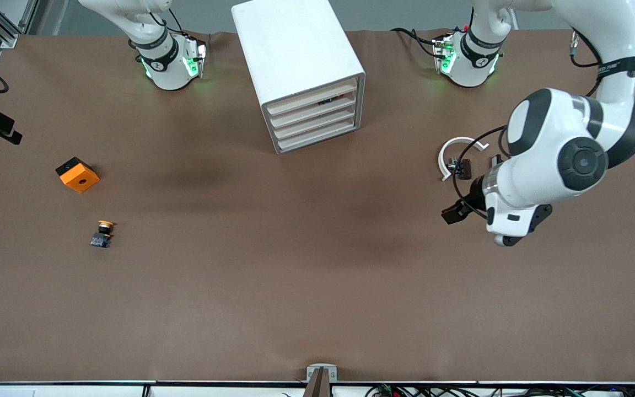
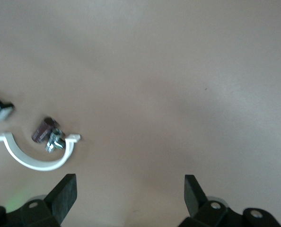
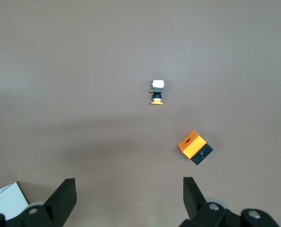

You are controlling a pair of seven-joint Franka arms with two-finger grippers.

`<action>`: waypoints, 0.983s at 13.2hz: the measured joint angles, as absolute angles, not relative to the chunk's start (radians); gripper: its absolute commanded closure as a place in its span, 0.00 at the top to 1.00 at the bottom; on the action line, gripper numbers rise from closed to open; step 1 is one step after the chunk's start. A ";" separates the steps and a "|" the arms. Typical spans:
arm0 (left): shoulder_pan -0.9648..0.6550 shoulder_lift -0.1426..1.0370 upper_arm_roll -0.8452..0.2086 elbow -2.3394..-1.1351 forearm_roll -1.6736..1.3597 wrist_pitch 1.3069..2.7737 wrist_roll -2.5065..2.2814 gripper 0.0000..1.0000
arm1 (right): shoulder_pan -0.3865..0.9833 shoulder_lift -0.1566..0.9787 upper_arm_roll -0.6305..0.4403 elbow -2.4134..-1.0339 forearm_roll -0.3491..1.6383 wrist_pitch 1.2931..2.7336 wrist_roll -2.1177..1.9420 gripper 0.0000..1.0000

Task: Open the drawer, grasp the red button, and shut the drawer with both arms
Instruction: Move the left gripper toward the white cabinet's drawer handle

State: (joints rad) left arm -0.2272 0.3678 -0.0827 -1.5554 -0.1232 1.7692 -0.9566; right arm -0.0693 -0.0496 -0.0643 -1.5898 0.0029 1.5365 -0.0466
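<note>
The left arm [image 1: 571, 149] reaches from its base at one o'clock in the front view. It folds at a high elbow and bends down over the table near three o'clock. The left gripper [image 2: 128, 187] hangs over bare brown table [image 1: 317, 286] with its fingers spread wide apart, holding and touching nothing. Just beside it lie a white half-ring [image 1: 457, 156] and small metal parts [image 1: 460, 167].

Of the right arm [image 1: 157, 49], the base and lower links show, at eleven o'clock, and the black gripper, at the left edge. The right gripper [image 3: 128, 187] is seen also in its own wrist view. Its fingers are also wide apart and empty, above the table. An orange cube [image 3: 195, 147] and a yellow-capped push button [image 3: 157, 91] lie below it.

The white cabinet [image 1: 295, 49] stands at twelve o'clock. The drawer [image 1: 312, 95], its uppermost, sits flush with the three below. The button cannot be picked out for certain. A dark speck with a hint of red [image 1: 329, 101] shows just under that top front.
</note>
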 measured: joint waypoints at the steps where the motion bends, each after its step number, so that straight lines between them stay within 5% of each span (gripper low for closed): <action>1: -0.243 0.382 -0.083 -1.555 -0.123 1.770 -1.011 1.00 | -0.069 -0.049 -0.064 -1.590 0.002 1.542 -0.047 1.00; 13: -0.366 0.460 -0.114 -1.605 -0.176 1.673 -1.662 1.00 | -0.070 -0.043 -0.070 -1.580 -0.002 1.553 -0.048 1.00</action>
State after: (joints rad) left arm -0.3657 0.4603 -0.1142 -1.6053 -0.1759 1.6734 -1.6622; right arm -0.0704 -0.0433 -0.0696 -1.5800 -0.0017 1.5531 -0.0477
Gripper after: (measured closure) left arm 0.000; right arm 0.000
